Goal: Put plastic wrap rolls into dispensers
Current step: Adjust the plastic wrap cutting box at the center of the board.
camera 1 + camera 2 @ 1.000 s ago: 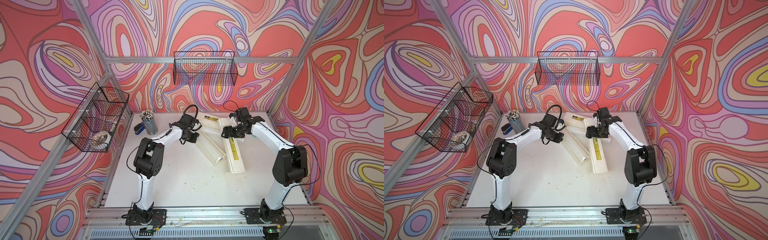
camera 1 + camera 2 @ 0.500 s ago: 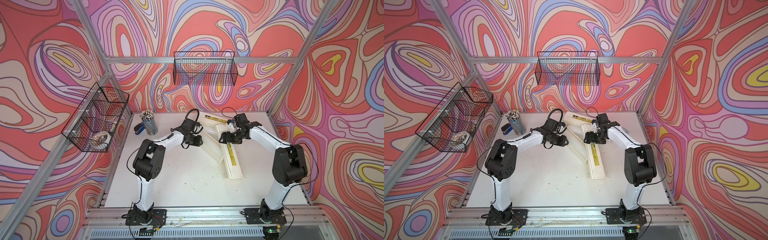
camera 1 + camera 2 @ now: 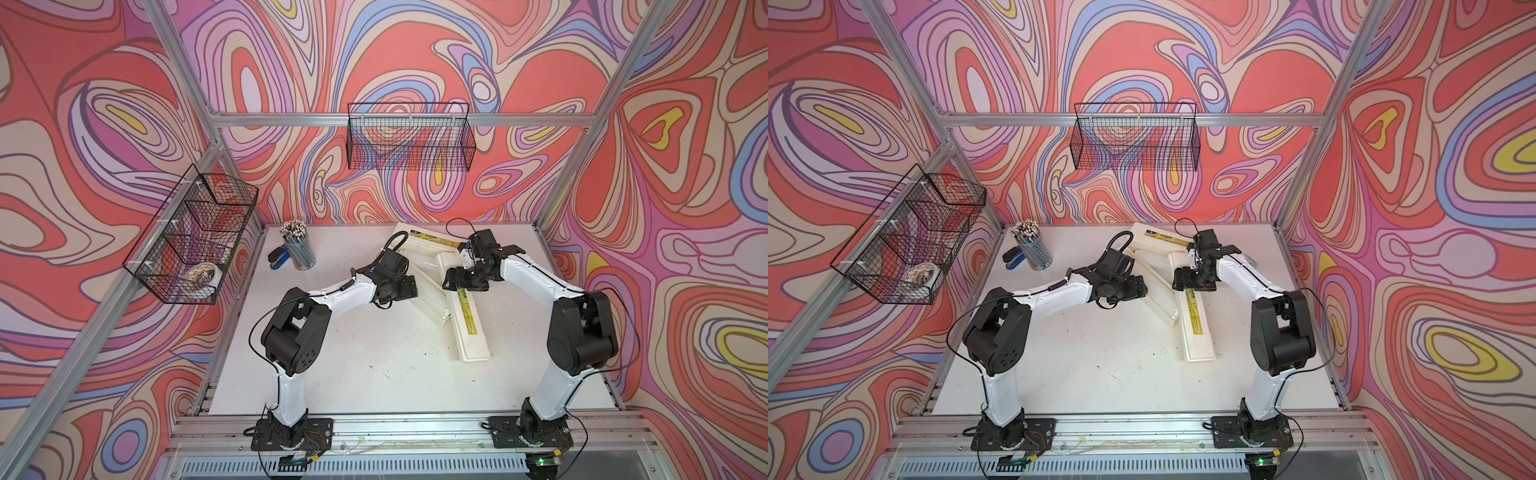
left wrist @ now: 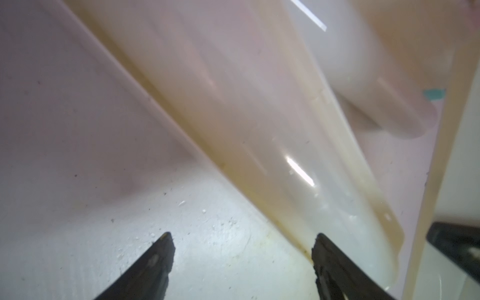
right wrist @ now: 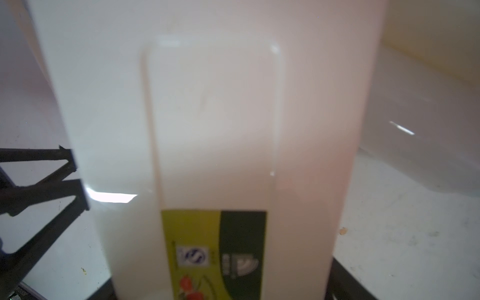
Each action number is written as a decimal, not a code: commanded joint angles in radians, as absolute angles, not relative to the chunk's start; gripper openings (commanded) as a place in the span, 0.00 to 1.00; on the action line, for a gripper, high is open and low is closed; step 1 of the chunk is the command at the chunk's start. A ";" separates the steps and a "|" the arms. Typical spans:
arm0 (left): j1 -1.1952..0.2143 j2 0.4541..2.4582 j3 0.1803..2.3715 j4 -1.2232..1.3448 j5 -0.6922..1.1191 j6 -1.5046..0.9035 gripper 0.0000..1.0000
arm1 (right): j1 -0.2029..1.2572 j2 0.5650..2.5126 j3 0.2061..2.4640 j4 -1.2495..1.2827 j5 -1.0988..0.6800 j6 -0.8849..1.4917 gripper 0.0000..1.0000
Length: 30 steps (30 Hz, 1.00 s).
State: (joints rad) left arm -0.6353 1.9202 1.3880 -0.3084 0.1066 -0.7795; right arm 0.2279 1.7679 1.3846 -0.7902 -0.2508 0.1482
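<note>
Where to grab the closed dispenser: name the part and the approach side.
Across its narrow width, from above: the closed dispenser is held up off the table, label up, and its long parallel side walls fit between the jaws. The right gripper grips it that way near its far end.

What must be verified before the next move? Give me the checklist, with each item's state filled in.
1. Left gripper open, holding nothing: ok.
2. Plastic wrap roll lying inside the open dispenser: ok.
3. Open dispenser closed up: not ok.
4. Right gripper clamped across the closed dispenser, a finger on each long side: ok.
5. A roll inside the closed dispenser: cannot tell, since it is shut.
</note>
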 commanded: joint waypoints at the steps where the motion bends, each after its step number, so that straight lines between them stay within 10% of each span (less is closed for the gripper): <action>1: -0.679 1.910 1.460 -0.423 -0.092 -0.920 0.88 | 0.208 1.667 1.377 -0.799 -0.186 0.173 0.37; 18: -0.808 2.267 1.956 -0.781 -0.384 -1.126 1.00 | 0.139 1.509 1.270 -0.742 -0.164 0.236 0.38; 30: -0.821 2.321 1.915 -0.766 -0.384 -1.073 0.99 | 0.112 1.492 1.259 -0.729 -0.195 0.207 0.38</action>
